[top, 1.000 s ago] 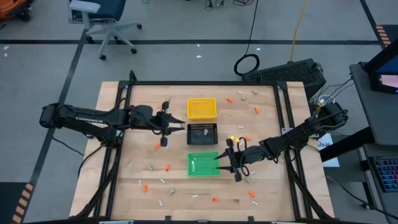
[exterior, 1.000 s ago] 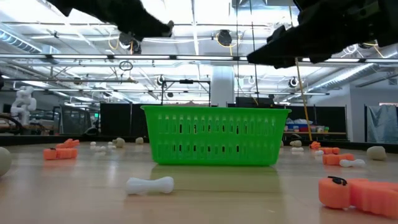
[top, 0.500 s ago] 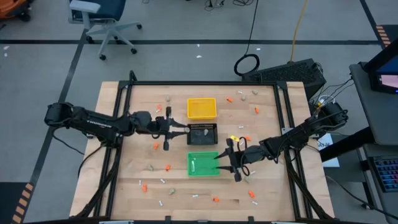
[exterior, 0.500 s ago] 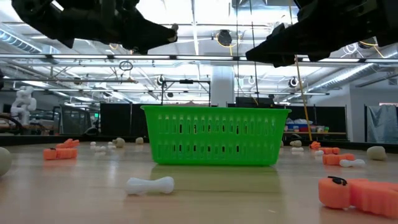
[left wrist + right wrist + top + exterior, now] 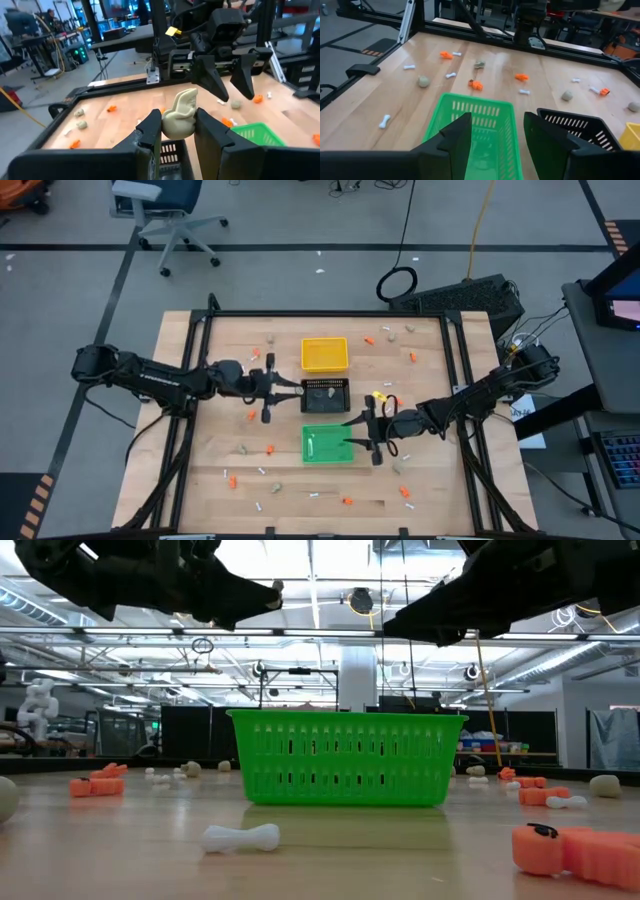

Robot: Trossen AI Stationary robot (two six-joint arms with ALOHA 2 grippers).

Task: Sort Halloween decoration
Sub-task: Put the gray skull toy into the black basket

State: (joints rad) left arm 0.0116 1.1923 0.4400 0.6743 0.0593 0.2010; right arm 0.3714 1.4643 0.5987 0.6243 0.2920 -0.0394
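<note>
My left gripper [image 5: 297,388] hovers at the left edge of the black tray [image 5: 326,379], shut on a beige-grey lump [image 5: 180,119]. The black tray has one beige-grey lump [image 5: 322,391] inside. My right gripper [image 5: 352,430] is open and empty above the right part of the green tray [image 5: 308,458], whose mesh floor shows between its fingers [image 5: 457,136]. The green tray is empty. Orange bits [image 5: 270,450], white sticks [image 5: 262,471] and lumps [image 5: 242,448] lie scattered on the table. The yellow tray [image 5: 324,340] sits beyond the black one. My left gripper pinches the beige-grey lump's lower body [image 5: 172,129] between its two fingers [image 5: 151,131], one on each side. The lump is lifted clear of the table, and its pointed upper part [image 5: 187,96] rises above the fingertips.
The three trays stand in a row down the table's middle. In the low view a white stick [image 5: 241,837] and an orange bit [image 5: 575,850] lie in front of the green tray [image 5: 347,758]. More pieces lie along the near edge [image 5: 346,500] and the far right corner [image 5: 408,330].
My left gripper has shifted only slightly by the black tray's left edge, carrying the lump, then held still. My right gripper has shifted slightly toward the far edge above the green tray.
</note>
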